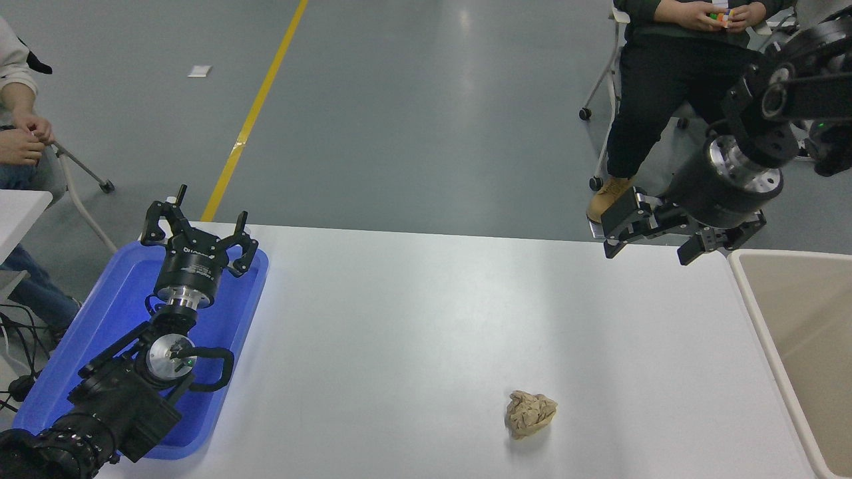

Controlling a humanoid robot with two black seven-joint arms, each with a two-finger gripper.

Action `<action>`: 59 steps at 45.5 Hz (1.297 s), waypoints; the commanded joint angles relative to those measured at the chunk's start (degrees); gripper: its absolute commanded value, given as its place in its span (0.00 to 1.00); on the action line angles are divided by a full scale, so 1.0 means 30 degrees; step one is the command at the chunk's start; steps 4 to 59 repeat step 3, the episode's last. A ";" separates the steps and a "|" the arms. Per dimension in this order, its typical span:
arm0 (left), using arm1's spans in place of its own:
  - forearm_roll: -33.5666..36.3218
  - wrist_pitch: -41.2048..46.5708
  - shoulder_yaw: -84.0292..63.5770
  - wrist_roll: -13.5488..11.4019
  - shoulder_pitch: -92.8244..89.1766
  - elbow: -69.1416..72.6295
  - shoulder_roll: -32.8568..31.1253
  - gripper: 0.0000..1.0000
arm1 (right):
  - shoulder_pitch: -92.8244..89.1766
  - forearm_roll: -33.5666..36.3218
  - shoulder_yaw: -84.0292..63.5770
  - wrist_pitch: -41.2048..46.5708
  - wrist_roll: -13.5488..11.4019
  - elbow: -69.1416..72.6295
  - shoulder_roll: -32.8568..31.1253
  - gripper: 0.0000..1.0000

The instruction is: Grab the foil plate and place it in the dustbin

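- The right arm (pixel 785 100) reaches in from the upper right edge, bent at the wrist so that its silver-collared barrel slants down and leftward.
- The right gripper (pixel 649 238) hangs above the far right corner of the table (pixel 413 319), fingers spread wide, nothing between them.
- One fingertip (pixel 611 249) points down just over the table's far edge; the other sits close to the far-left corner of the bin (pixel 745 279).
- The bin, beige with a thick cream rim, stands against the table's right side, just right of and below the gripper; only its left part is in frame, and the visible interior shows bare beige walls.
- No foil plate is visible anywhere in the frame; whether it lies in the bin's hidden part cannot be told.
- A crumpled tan paper ball (pixel 530 414) lies near the table's front edge, well apart from the gripper.
- The left arm is parked at lower left over a blue tray (pixel 239 313), its left gripper (pixel 198 233) open and empty above the tray's far end.
- A seated person (pixel 665 86) in dark trousers and tan boots is behind the right arm; another person's hands (pixel 23 136) show at the left edge.
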 commanded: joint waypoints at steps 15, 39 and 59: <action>-0.0005 0.0000 0.0000 0.0000 0.0002 0.0000 0.0000 1.00 | 0.0349 -0.0002 -0.0068 0.0298 -0.0010 0.0501 0.0014 1.00; -0.0005 0.0000 0.0000 0.0000 0.0002 0.0000 0.0000 1.00 | 0.0349 -0.0002 -0.0068 0.0298 -0.0010 0.0501 0.0014 1.00; -0.0005 0.0000 0.0000 0.0000 0.0002 0.0000 0.0000 1.00 | 0.0349 -0.0002 -0.0068 0.0298 -0.0010 0.0501 0.0014 1.00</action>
